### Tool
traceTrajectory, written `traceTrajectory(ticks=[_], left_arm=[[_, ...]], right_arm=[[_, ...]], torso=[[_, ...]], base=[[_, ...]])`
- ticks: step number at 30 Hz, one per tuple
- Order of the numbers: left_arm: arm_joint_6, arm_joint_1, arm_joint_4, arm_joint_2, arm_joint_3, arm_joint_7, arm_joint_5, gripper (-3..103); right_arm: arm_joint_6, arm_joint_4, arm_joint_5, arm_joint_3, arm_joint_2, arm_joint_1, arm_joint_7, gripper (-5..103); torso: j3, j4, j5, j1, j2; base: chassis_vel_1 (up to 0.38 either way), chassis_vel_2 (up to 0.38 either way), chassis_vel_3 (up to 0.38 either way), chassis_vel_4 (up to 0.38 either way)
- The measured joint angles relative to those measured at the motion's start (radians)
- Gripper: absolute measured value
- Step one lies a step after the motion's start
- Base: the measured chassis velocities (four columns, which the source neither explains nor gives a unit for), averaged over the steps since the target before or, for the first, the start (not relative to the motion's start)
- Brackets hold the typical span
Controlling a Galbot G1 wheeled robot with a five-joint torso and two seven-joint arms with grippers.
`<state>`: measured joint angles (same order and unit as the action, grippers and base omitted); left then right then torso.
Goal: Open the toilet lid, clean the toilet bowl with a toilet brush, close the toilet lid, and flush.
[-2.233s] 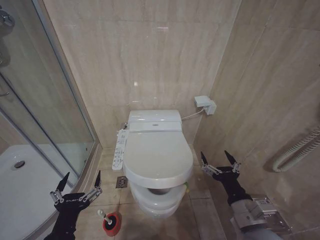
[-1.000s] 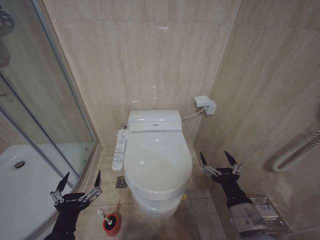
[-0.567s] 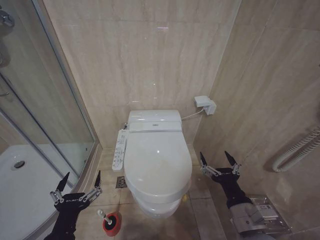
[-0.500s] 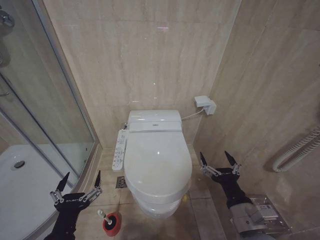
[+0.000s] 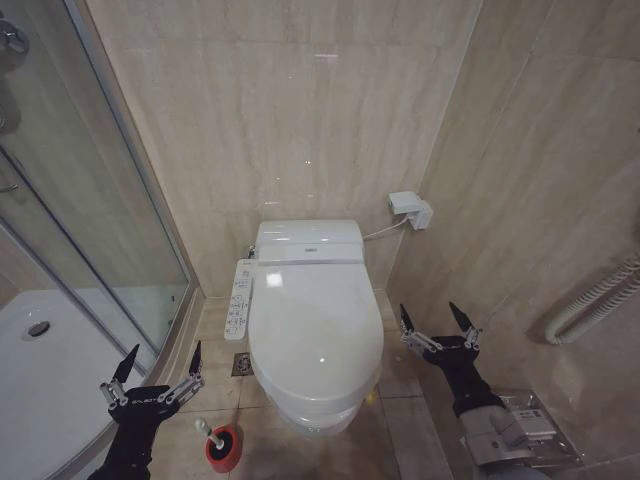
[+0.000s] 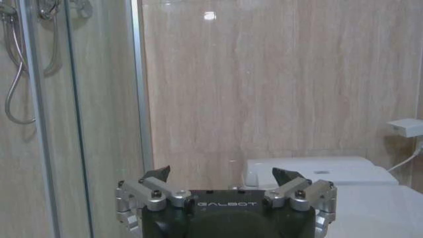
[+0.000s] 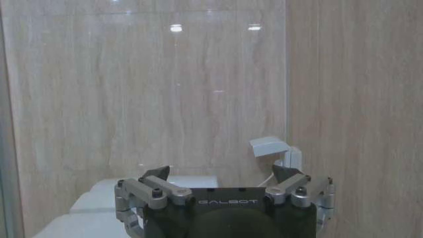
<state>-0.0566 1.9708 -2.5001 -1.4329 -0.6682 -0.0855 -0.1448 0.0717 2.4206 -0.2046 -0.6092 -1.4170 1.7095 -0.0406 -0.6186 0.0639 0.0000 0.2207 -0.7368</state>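
From my remote station, the large smooth white plastic oval toilet lid (image 5: 315, 325) lies down over the seat of the white electronic-seat toilet, between my two arms and touched by neither. My left claw (image 5: 159, 370) hangs low beside the glass shower door (image 5: 90, 240), well apart from the lid's left edge, its two black fingers spread wide and grasping nothing. Just beside that claw, on the tiled floor (image 5: 395, 420), the slim white-handled toilet brush (image 5: 207, 430) stands in its small red round holder cup (image 5: 224, 447), untouched. My right claw (image 5: 438, 326) hovers near the lid's right side, close to the beige tiled wall (image 5: 520, 200), likewise splayed wide and holding nothing.

From the left wrist camera the left claw (image 6: 223, 179) shows its fingers parted, with the white toilet tank (image 6: 310, 171) and the shower door beyond. From the right wrist camera the right claw (image 7: 221, 177) shows the same spread, with a small white wall box (image 7: 271, 145) behind it.

Against the picture from about two seconds ago, the lid has dropped: a dark gap then showed under its front edge, and it now seems fully shut, though the front rim is hard to judge from above. Both claws stay where they were, spread as before.
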Motion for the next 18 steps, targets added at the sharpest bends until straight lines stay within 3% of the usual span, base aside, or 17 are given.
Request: traceTrajectory(ticks=[18], left_arm=[[0.000, 0.000, 0.000, 0.000, 0.000, 0.000, 0.000, 100]], right_arm=[[0.000, 0.000, 0.000, 0.000, 0.000, 0.000, 0.000, 100]], torso=[[0.000, 0.0000, 0.0000, 0.000, 0.000]], base=[[0.000, 0.000, 0.000, 0.000]])
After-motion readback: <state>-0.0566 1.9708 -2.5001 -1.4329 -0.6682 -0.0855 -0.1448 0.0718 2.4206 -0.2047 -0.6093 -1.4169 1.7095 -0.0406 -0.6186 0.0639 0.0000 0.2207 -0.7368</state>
